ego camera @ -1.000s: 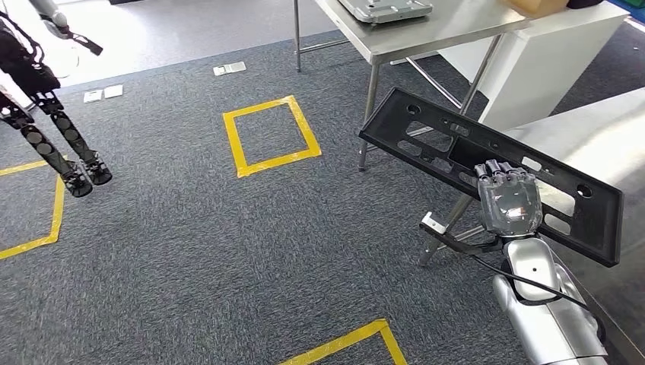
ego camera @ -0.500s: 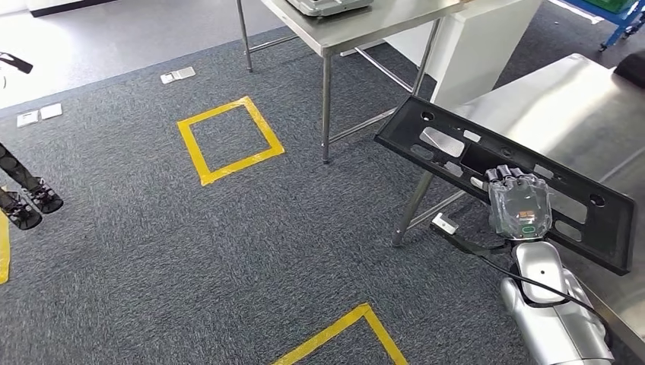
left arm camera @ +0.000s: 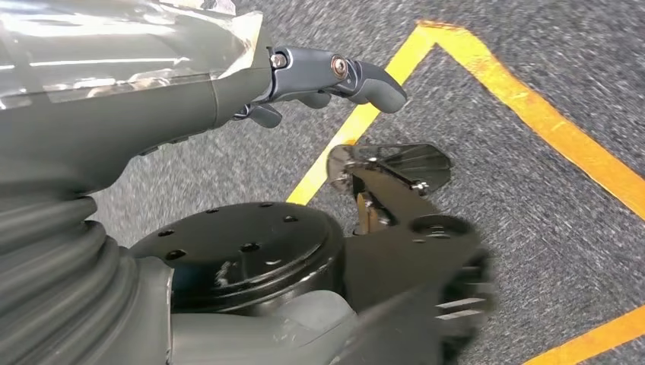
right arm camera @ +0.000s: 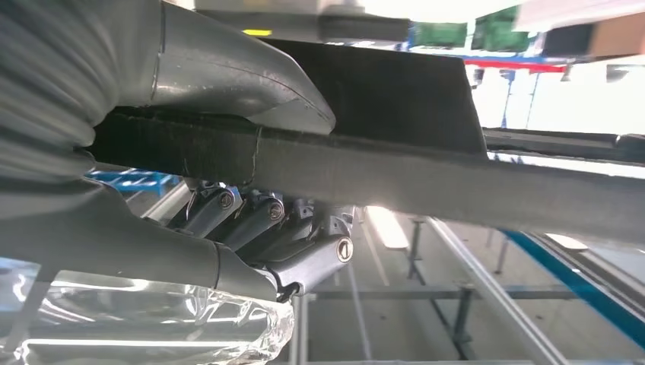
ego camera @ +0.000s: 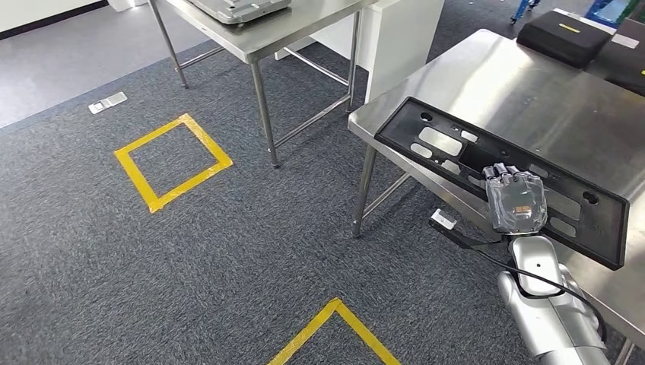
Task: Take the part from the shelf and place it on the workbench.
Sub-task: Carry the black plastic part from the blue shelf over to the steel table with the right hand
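Right robot hand point(ego camera: 516, 204) grips part point(ego camera: 456, 144), fingertips hidden beneath

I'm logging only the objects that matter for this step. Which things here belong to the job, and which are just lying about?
Part of the job:
- black panel, gripped by the right hand
- steel workbench beneath it

Just lying about:
- black case on the workbench
- second steel table with a grey tray
- yellow floor tape
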{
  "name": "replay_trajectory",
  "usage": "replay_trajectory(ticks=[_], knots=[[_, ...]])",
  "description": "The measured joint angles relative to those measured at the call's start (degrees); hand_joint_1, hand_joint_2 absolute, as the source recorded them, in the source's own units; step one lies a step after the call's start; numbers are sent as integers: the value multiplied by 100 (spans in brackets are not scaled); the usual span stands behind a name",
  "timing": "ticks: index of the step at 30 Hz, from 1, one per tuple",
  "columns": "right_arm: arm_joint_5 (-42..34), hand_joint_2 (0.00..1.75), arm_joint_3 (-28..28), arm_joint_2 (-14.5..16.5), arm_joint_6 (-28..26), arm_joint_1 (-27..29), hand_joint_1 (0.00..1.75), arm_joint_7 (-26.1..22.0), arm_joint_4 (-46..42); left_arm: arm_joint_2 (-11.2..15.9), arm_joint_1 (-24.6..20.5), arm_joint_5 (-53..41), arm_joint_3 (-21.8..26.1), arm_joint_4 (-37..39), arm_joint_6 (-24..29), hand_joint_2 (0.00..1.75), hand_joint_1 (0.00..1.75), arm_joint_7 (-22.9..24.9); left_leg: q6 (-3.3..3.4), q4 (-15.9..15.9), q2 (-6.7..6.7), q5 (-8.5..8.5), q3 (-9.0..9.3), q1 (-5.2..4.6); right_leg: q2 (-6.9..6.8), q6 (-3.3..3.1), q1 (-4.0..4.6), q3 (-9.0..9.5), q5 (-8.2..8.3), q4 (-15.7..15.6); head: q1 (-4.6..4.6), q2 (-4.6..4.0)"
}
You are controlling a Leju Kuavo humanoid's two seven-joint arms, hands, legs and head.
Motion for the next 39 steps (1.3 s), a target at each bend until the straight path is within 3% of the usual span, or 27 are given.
replay_trajectory(ticks=[2, 4, 5, 7, 9, 11, 12, 14, 15, 17, 18, 20, 22, 24, 26, 27, 29, 31, 33, 34, 35, 36, 37, 39], knots=[[-8, 175, -2, 6, -34, -46, 175, -29, 60, 5, -1, 6, 1, 0, 2, 175, 0, -6, 26, -431, -142, 150, 202, -17, 119, 37, 11, -29, 20, 6, 4, 0], [-11, 175, -4, 7, -51, -79, 175, -71, 114, 1, -5, 22, 1, 0, 4, 175, 0, -14, 67, -489, -44, 169, 223, -51, 231, 112, 22, -69, 62, -29, 1, 0], [-13, 175, -5, 1, -55, -93, 175, -92, 143, -4, -10, 34, 2, -1, 9, 175, 0, -19, 107, -532, 20, 202, 231, -55, 212, 145, 21, -97, 67, -29, 0, 0], [-29, 175, -3, -11, -65, -172, 175, -135, 215, -17, -18, 56, 4, -3, 24, 175, 0, -34, 197, -631, 162, 279, 244, -41, -50, 157, 51, -269, -71, 228, 23, 0], [-61, 175, 9, 5, -75, -296, 175, -183, 315, -24, -10, 67, 9, -3, 40, 175, 0, -53, 235, -666, 320, 306, 238, -51, -364, 130, 55, -623, -394, 950, 55, 0], [-93, 175, 28, 31, -83, -364, 175, -233, 426, -28, -2, 71, 22, -2, 51, 175, 0, -78, 235, -664, 480, 303, 232, -61, -452, 175, 38, -876, -587, 1542, 66, 0], [-105, 175, 37, 35, -86, -376, 175, -251, 475, -32, -1, 72, 30, -2, 51, 175, 0, -92, 230, -661, 549, 299, 231, -60, -479, 222, 24, -848, -564, 1539, 67, 0], [-119, 175, 47, 38, -96, -412, 175, -269, 551, -44, -1, 73, 42, -2, 43, 175, 0, -118, 207, -653, 676, 285, 236, -57, -630, 323, -8, -471, -338, 899, 68, 0], [-120, 175, 50, 44, -102, -447, 175, -267, 576, -48, -1, 72, 46, -3, 31, 175, 0, -127, 184, -641, 736, 269, 241, -72, -801, 342, -7, -235, -217, 484, 75, 0], [-117, 175, 55, 65, -117, -513, 175, -248, 616, -55, 1, 70, 56, -3, 6, 175, 0, -141, 120, -619, 855, 228, 260, -116, -1018, 292, 33, 42, -67, -18, 75, 0], [-115, 175, 57, 73, -128, -532, 175, -237, 635, -55, 1, 70, 61, -3, -3, 175, 0, -146, 91, -614, 922, 210, 274, -136, -1022, 243, 57, 60, -47, -69, 70, 0], [-110, 175, 57, 74, -147, -533, 175, -226, 672, -56, -5, 69, 67, -3, -8, 175, 0, -154, 36, -601, 1025, 170, 297, -129, -858, 158, 24, 45, -19, -72, 53, 0], [-108, 175, 57, 78, -157, -543, 175, -219, 697, -55, -9, 69, 72, -4, -9, 175, 0, -160, -27, -364, 793, -17, 221, -79, -708, 62, -38, 50, 4, -80, 40, 0], [-110, 175, 60, 106, -163, -561, 175, -211, 714, -52, 6, 69, 77, -2, -10, 175, 0, -163, -78, 310, 406, -396, -68, -40, -555, -18, -49, 50, 19, -82, 23, 0], [-105, 175, 71, 137, -162, -558, 175, -210, 740, -51, 21, 67, 79, 0, -11, 175, 0, -164, -101, 958, 265, -637, -395, -30, -386, -44, -34, 46, 26, -80, 19, 0], [-101, 175, 78, 142, -161, -552, 175, -210, 753, -50, 24, 64, 80, 0, -13, 175, 0, -167, -100, 1025, 248, -593, -451, -26, -298, -44, -30, 45, 26, -76, 17, 0], [-95, 175, 85, 140, -157, -546, 175, -210, 769, -47, 23, 58, 80, 0, -20, 175, 0, -180, -80, 536, 177, -226, -257, -7, -126, -42, -30, 46, 26, -57, 16, 0], [-93, 175, 85, 139, -153, -552, 175, -210, 771, -41, 23, 52, 80, 0, -46, 175, 0, -202, -49, -185, -83, 110, 69, 28, 28, -26, -20, 25, 26, -30, 20, 0], [-88, 175, 85, 137, -150, -553, 175, -209, 770, -37, 21, 44, 80, 0, -84, 175, 0, -221, -15, -467, -213, 185, 191, 21, 158, 32, -9, -26, 49, -27, 23, 0], [-84, 175, 85, 129, -150, -544, 175, -208, 769, -37, 17, 39, 80, 0, -100, 175, 0, -228, 13, -485, -153, 195, 196, -1, 221, 79, -8, -51, 72, -43, 22, 0], [-81, 175, 84, 112, -149, -528, 175, -208, 769, -41, 11, 30, 80, 0, -112, 175, 0, -233, 58, -519, -74, 224, 204, -7, 234, 121, -10, -81, 92, -55, 20, 0], [-79, 175, 81, 89, -149, -512, 175, -206, 769, -45, 5, 22, 80, 0, -120, 175, 0, -240, 110, -565, -6, 259, 219, -10, 140, 149, -2, -121, 83, -29, 22, 0], [-77, 175, 79, 71, -148, -504, 175, -203, 769, -48, 0, 16, 81, 0, -121, 175, 0, -248, 155, -615, 65, 294, 232, -4, -18, 154, 9, -196, 20, 89, 37, 0], [-76, 175, 79, 59, -145, -504, 175, -197, 769, -50, 4, 9, 82, 0, -121, 175, 0, -259, 205, -667, 219, 328, 241, -4, -367, 124, 25, -507, -265, 707, 69, 0]])
